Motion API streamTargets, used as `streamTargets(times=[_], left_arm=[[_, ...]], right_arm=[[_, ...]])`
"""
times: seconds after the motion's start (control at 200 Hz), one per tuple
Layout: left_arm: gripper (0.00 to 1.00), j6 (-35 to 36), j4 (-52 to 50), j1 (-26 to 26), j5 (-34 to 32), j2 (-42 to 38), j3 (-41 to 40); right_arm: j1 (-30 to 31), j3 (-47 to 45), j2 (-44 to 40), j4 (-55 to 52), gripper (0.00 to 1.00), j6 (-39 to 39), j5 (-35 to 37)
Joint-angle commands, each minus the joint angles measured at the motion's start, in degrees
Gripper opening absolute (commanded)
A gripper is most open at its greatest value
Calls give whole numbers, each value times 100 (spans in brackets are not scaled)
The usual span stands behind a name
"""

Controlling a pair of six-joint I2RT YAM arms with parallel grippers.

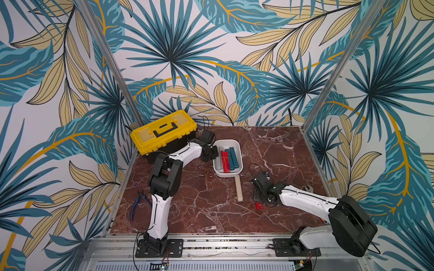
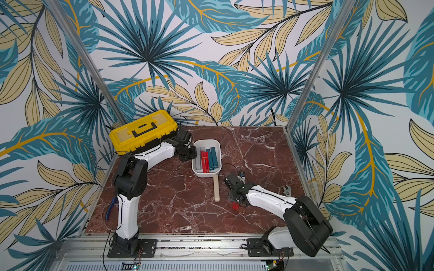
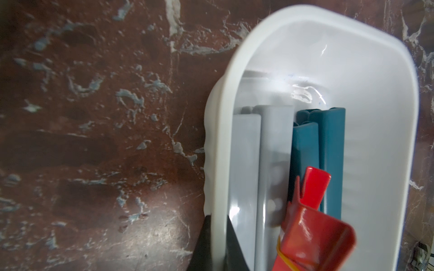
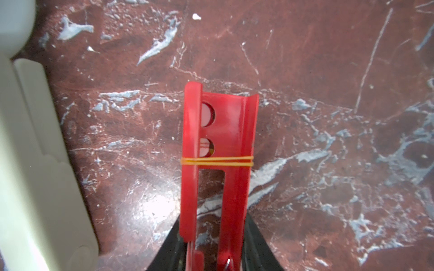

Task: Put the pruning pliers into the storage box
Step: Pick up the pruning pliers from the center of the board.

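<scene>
The left tool is clenched on a long wall of the white box, with one finger outside the rim and one inside. The box stands mid-desk, and this tool sits between it and the yellow toolbox in the far left corner.

Five pliers lie lengthwise in the box. The grey pair is against the gripped wall, a red one lies partly across, and the teal pair comes next. A bare strip of box floor runs along the opposite wall.

The right tool grasps the other red pliers by the sides, well apart from the box. I cannot tell whether they touch the desk.

The beige pliers lie flat, one end just beside the box's near short wall, between the box and the right tool.

Bare marble spreads on the box's far right side and along the front middle. Blue-handled cutters lie at the left edge, and a wrench lies near the right edge.
</scene>
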Motion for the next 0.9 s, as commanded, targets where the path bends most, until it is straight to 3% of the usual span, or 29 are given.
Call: streamTargets(times=[0.0,0.621,0.896], left_arm=[[0,-31,455,31,273,-414,39],[0,-35,446,33,280,-376,57],[0,-69,534,44,328,-383,-20]], right_arm=[[11,66,-123,-191,31,-96,13],[12,352,29,-162,30,-254,-92],[11,923,-96,-500,30,-548,10]])
